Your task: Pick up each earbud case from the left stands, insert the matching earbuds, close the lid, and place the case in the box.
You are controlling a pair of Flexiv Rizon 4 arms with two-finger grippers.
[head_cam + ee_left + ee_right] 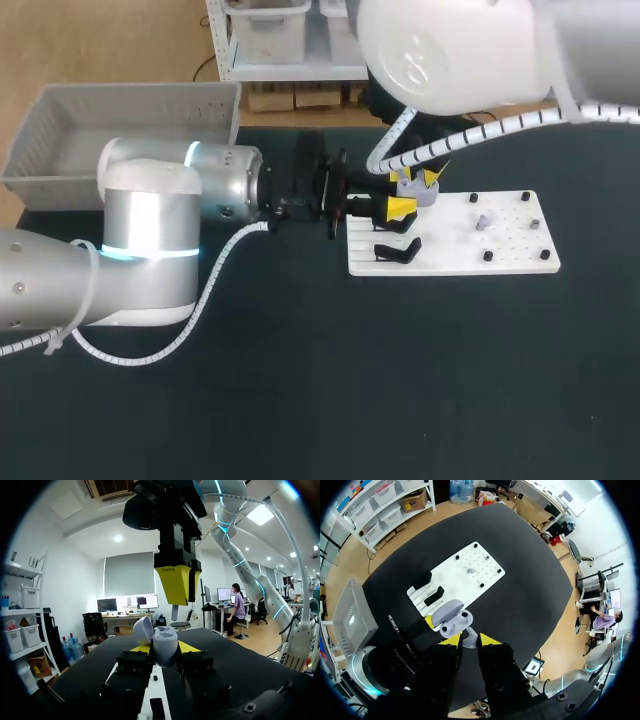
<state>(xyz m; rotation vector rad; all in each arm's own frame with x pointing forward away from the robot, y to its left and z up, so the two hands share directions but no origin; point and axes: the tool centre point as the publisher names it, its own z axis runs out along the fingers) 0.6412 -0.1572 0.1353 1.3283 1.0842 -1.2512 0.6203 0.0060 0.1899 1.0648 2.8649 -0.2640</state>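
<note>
Closest in, the left gripper (163,649) clamps an open lavender earbud case (454,621), lid up, over the back edge of the white stand board (455,255). The right gripper (469,640) hangs straight above the case, fingers pinched on an earbud (173,612). A second earbud (483,221) lies mid-board. The grey box (60,150) sits well left of the board on the black table (300,400).
</note>
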